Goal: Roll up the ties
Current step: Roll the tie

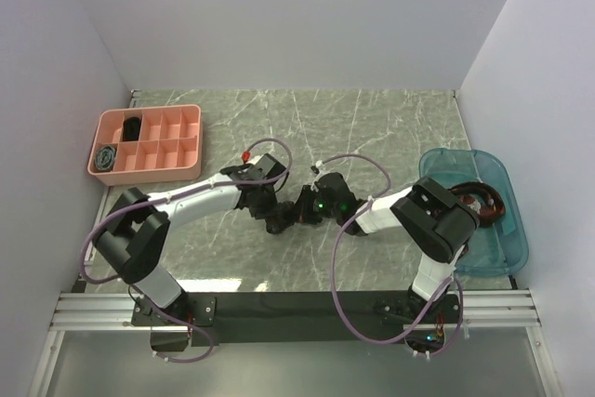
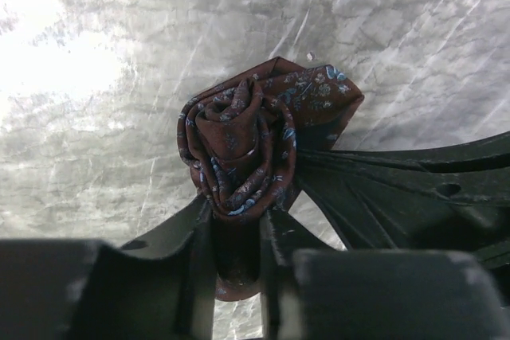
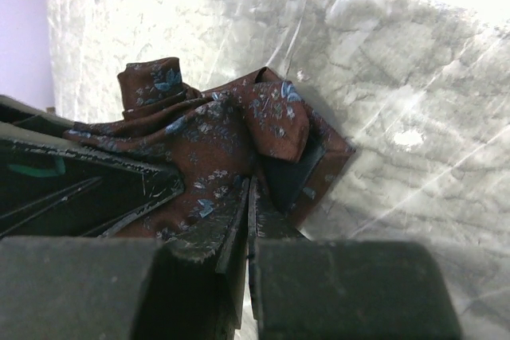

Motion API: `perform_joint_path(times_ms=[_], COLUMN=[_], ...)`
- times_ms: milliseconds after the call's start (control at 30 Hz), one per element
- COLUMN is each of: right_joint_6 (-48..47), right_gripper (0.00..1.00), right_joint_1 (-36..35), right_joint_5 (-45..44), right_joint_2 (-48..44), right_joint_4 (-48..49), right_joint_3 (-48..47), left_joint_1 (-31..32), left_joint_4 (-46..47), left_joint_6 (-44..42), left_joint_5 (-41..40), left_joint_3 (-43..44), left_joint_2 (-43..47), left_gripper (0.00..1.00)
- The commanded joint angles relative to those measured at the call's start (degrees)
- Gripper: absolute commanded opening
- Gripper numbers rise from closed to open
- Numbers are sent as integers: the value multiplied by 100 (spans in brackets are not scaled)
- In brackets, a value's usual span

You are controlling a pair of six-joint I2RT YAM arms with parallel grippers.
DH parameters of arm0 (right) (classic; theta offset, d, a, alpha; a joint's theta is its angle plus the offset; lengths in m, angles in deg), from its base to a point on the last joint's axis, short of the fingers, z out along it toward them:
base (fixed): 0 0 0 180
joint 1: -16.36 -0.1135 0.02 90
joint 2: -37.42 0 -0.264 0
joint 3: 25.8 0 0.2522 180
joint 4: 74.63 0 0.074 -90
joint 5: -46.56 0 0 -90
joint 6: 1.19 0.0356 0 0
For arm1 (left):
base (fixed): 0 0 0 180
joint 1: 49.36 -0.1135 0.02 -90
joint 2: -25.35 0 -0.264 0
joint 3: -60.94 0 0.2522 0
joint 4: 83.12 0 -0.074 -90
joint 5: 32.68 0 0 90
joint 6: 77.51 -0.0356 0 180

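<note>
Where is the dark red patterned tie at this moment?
The tie sits mostly coiled near the middle of the table in the top view, gripped from both sides by the left gripper and the right gripper.

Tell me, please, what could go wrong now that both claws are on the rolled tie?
1. The maroon tie is coiled loosely, and the left claw pinches only its lower edge; if it lets go, the coil may spring open.
2. A loose flap sticks out unrolled beside the right claw, so it could unwind or snag.
3. Both claws crowd the roll and might collide.
</note>
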Motion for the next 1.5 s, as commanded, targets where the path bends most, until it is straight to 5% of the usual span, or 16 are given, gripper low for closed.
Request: perform_joint_path(times_ms=[0,100,333,533,967,1233,1467], right_joint_6=[-297,-270,-226,-428,-508,-7,160], right_gripper=[7,7,32,35,20,13,11], right_joint_1=[-164,-225,-261,-261,-542,-656,-770], right_joint_5=[-178,-161,-214,-21,419,789,789], right_joint_2=[-272,-220,-527,-563,52,299,360], right_joint_4=[-305,-199,-392,-621,-893,-401,-331], right_joint_3=[-106,-150,-185,-431,-791,-669,-651], left_joint_1=[-57,-154,-242,-400,-717,-725,-726], left_joint_4=[622,1017,2238,3101,4331,4964,5027], left_joint_6=[473,781,1406,1705,1969,2136,2145], left_joint_5=[482,561,623,676,1123,1335,1247], left_joint_3=[-650,-1169,-2541,-3570,-4582,-4871,-4881], left_joint_2=[316,694,1668,2407,2743,2567,2786], left_gripper=[28,34,31,31,35,62,58])
